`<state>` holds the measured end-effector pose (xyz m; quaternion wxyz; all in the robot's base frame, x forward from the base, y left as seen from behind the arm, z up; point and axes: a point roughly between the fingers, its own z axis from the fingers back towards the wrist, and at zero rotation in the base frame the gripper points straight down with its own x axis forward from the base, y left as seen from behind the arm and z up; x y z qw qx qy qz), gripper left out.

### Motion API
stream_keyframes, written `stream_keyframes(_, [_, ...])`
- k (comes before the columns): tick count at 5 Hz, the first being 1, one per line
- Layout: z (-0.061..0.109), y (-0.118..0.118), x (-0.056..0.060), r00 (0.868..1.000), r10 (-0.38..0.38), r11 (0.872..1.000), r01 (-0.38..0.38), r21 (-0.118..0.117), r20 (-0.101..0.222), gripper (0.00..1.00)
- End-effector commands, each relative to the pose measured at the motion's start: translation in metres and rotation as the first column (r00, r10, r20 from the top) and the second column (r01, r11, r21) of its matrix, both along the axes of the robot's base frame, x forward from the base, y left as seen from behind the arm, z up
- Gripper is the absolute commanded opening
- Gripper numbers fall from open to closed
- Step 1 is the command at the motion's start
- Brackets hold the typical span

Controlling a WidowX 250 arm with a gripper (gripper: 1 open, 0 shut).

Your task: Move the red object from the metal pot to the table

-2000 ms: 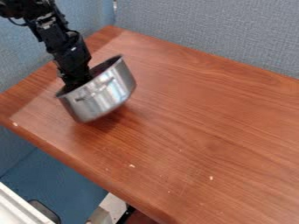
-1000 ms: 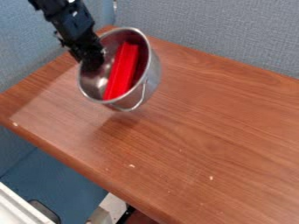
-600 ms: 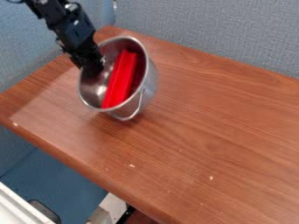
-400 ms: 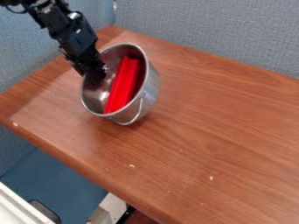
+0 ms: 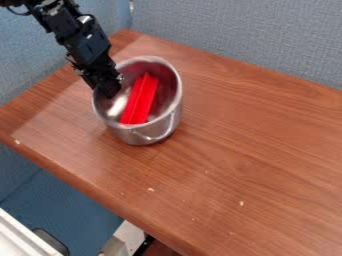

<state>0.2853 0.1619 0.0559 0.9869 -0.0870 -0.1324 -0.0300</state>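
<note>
The metal pot [image 5: 151, 128] stands nearly upright on the table [image 5: 241, 150], towards its back left. The red object [image 5: 142, 100] lies inside it as a long bright bar, leaning from the bottom up to the far rim. My gripper [image 5: 107, 88] comes down from the upper left on a black arm. Its fingers [image 5: 102, 80] are at the pot's left rim, one of them seemingly inside the wall. Their tips blend with the rim and the pot's dark inside, so I cannot make out whether they still pinch the rim.
The table's front edge runs diagonally below the pot, with a drop to the floor past it. A blue-grey wall stands behind the table. Bare wood stretches to the right of the pot and in front of it.
The pot was lifted and tipped towards the camera, held at its rim. It has since sunk and levelled onto the table, with the red object still inside. The gripper came down with it.
</note>
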Motion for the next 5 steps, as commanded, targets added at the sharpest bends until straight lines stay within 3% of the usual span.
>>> stream_keyframes(1, [0.017, 0.007, -0.010, 1.000, -0.025, 1.000, 0.025, 0.015, 0.018, 1.00])
stream_keyframes(2, [0.023, 0.001, -0.021, 0.996, -0.082, 0.997, 0.082, 0.004, 0.024, 1.00])
stream_keyframes(5, [0.004, -0.022, -0.027, 0.999, 0.023, 0.999, -0.022, -0.044, 0.035, 1.00])
